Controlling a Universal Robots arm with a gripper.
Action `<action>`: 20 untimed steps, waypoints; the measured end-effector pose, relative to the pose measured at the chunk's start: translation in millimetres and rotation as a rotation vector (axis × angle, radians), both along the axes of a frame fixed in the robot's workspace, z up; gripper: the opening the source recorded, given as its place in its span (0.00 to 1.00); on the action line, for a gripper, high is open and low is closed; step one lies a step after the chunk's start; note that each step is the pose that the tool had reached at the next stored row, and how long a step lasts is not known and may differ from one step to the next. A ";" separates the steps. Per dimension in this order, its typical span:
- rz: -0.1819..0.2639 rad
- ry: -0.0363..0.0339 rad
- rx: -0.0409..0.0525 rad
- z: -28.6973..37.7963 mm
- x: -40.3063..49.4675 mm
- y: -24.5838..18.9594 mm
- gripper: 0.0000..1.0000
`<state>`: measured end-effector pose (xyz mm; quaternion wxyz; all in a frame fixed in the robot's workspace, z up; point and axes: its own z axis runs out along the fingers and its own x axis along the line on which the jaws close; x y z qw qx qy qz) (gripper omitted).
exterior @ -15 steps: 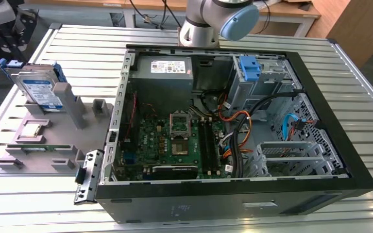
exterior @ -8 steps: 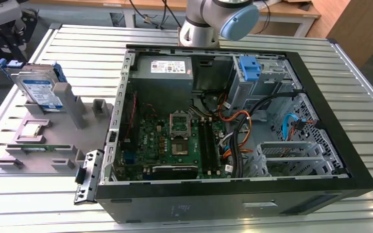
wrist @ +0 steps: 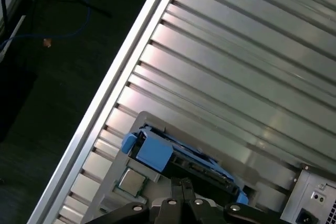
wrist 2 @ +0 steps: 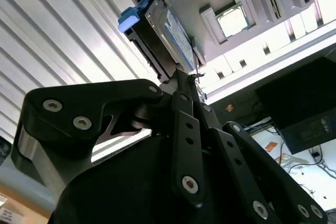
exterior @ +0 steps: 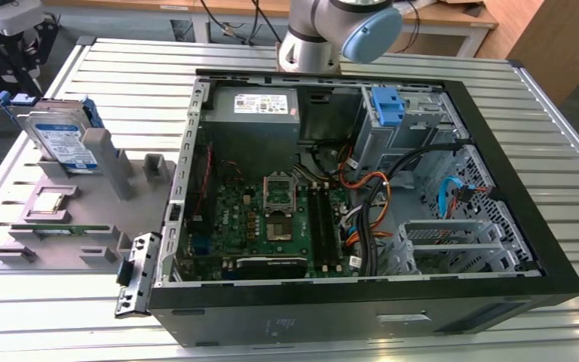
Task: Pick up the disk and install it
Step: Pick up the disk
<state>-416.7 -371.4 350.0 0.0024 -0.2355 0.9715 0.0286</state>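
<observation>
The disk point(exterior: 63, 139) is a silver drive with a white-and-blue label in blue carrier rails. It stands on edge in a slot of the grey fixture point(exterior: 68, 249), at the exterior view's left. My gripper point(exterior: 13, 72) hangs just above and behind its top end, apart from it. In the first wrist view the black fingertips point(wrist: 181, 186) are pressed together, shut on nothing, a little short of the disk's blue rail point(wrist: 157, 153). The second wrist view shows the gripper point(wrist 2: 185, 80) with its tip pointing at the disk point(wrist 2: 168, 32).
An open black computer case point(exterior: 531, 249) lies at the middle and right, with the motherboard point(exterior: 269, 219), cables and a blue bracket point(exterior: 385, 105) in its bay. A square CPU chip point(exterior: 48, 200) and a memory stick point(exterior: 58, 228) lie on the fixture. The slatted table's edge point(wrist: 100, 108) is near.
</observation>
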 end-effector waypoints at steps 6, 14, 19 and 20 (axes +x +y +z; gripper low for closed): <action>0.104 -0.0001 0.0000 -0.1 0.0 0.0 0.11; 0.242 0.0000 0.0000 -0.1 0.0 0.0 0.11; 0.329 0.0000 0.0000 -0.2 0.0 0.0 0.11; 0.346 0.0000 0.0001 -0.2 0.0 0.0 0.11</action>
